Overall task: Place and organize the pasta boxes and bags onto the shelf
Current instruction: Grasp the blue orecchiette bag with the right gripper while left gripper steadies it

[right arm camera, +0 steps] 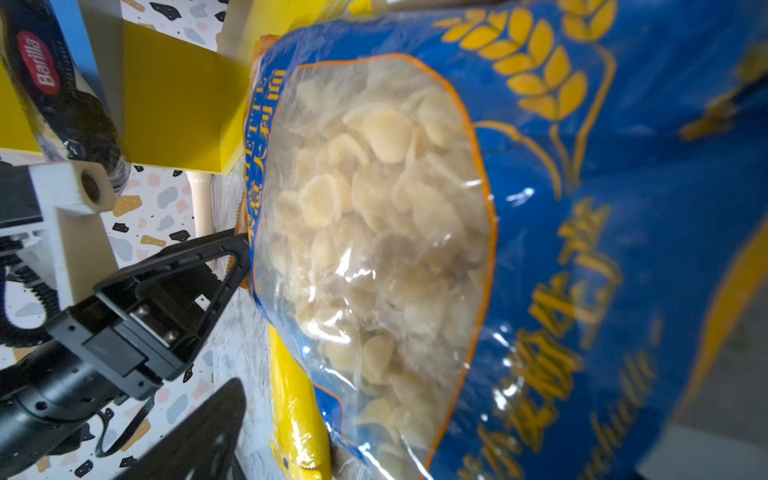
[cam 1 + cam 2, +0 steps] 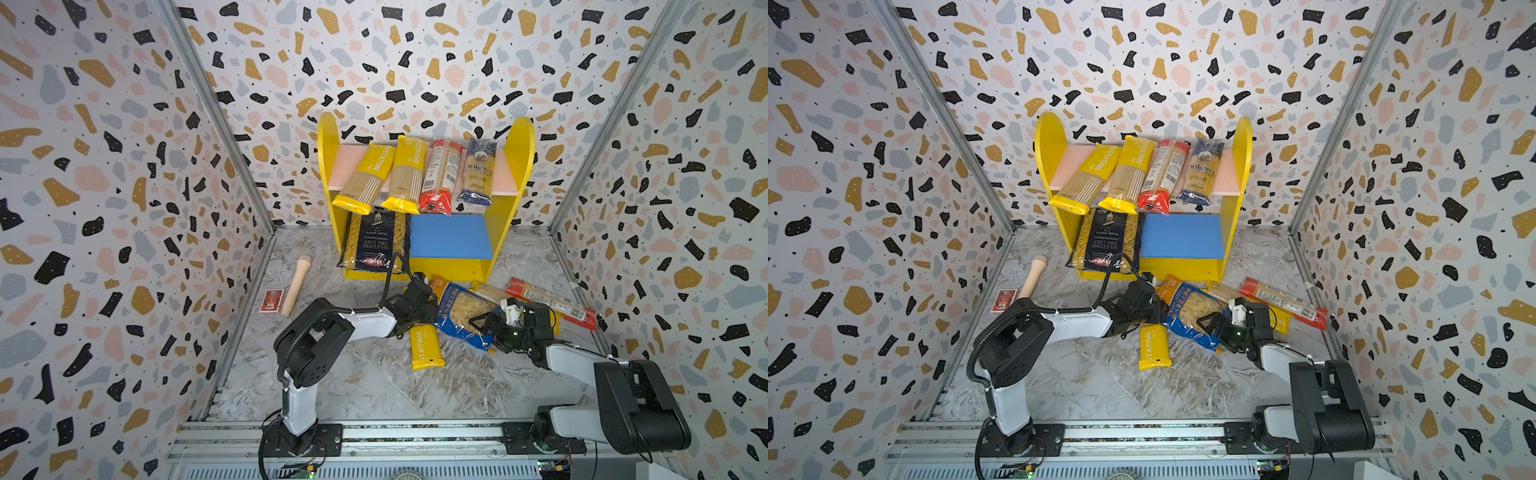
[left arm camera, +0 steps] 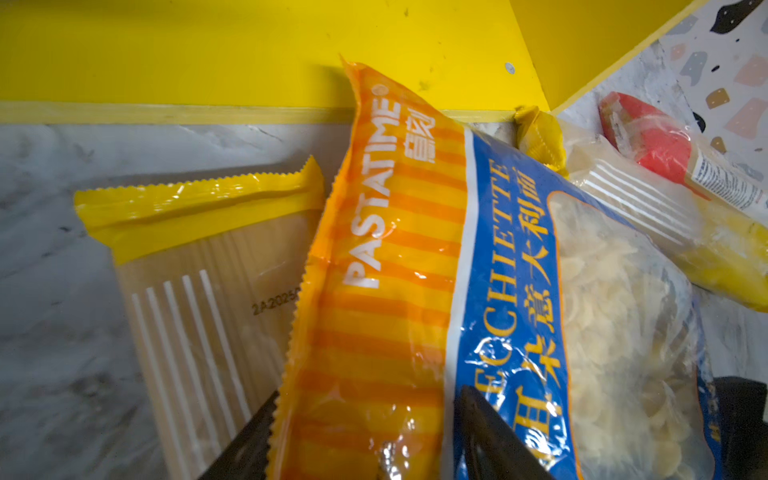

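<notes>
Your left gripper (image 3: 370,440) has 2 jaws straddling the orange-striped end of the blue-orange plastic pasta bag (image 2: 463,318), pinch unclear; bag body runs sideways toward your wide-open right gripper (image 2: 484,328).

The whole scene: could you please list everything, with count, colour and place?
shelf: one, yellow, pink and blue boards, back wall.
PASTATIME packs: two, yellow, upper board.
red-ended pack: one, upper board.
ankara pack: one, dark-blue, upper board.
Barilla bag: one, black, lower board.
orecchiette bag: one, blue-orange, table.
loose yellow packs: two, table, by that bag.
loose red-ended pack: one, table right.
stick: one, beige, table left.
card box: one, red, beside stick.
left gripper: black, astride orecchiette bag.
right gripper: black, open, same bag.
</notes>
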Controlling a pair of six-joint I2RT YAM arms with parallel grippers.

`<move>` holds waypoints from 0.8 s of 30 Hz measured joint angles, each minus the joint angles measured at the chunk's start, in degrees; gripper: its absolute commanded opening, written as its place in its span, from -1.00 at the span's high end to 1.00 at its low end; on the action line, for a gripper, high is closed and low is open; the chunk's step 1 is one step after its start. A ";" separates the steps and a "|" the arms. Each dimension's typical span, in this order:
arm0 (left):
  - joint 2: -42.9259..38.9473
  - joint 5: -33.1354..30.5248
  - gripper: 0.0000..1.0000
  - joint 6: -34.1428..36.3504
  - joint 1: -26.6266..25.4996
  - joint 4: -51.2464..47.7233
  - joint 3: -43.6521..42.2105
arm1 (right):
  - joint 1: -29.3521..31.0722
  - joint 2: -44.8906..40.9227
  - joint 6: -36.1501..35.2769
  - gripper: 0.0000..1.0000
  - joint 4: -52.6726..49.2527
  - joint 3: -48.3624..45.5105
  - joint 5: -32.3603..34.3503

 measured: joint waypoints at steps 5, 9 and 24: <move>0.00 0.02 -0.19 0.02 -0.83 0.61 -0.26 | 2.69 2.99 0.07 -0.97 2.86 1.55 0.33; -0.04 0.07 -0.18 -0.02 -0.83 2.12 -1.18 | 3.45 4.26 0.48 -0.92 5.09 1.57 0.52; -4.00 3.06 -0.20 -0.42 -1.57 4.48 -6.43 | 3.58 7.17 1.05 0.37 5.99 1.09 0.66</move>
